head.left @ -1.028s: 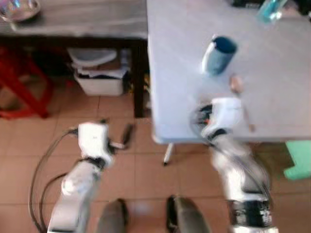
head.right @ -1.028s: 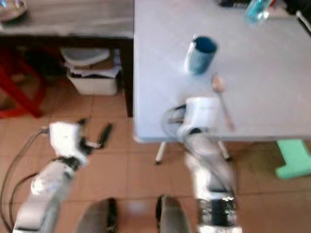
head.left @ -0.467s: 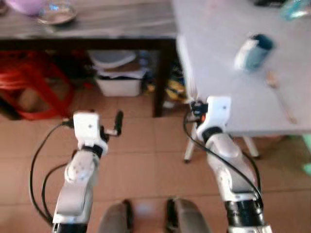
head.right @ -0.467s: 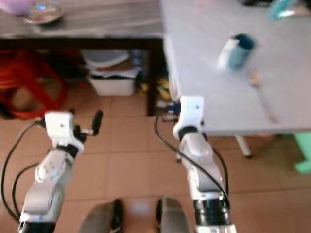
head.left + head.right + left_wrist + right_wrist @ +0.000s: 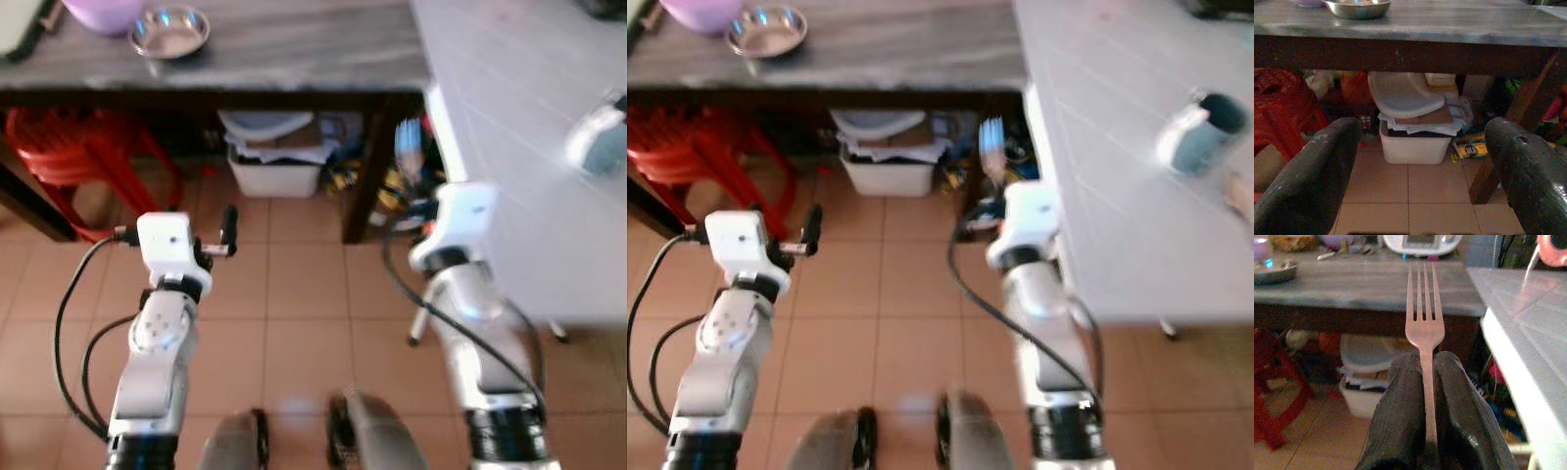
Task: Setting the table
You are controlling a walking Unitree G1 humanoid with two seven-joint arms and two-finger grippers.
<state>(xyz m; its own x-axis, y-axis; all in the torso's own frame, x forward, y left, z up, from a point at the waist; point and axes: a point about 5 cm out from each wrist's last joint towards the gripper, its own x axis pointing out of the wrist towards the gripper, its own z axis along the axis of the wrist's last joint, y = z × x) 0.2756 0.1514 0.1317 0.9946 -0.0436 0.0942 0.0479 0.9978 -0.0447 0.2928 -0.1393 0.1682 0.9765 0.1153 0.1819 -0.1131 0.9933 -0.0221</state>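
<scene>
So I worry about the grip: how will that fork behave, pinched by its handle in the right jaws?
The fork looks like thin rigid metal, so it probably won't bend. Its smooth handle is pinched up to near the neck by the right gripper, so it may slip or pivot if bumped. It seems light, hardly straining the grip.

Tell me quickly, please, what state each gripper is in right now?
Left gripper: open, holding nothing, pointing at the space under the dark table.
Right gripper: shut on the fork, tines pointing forward, beside the white table.
</scene>
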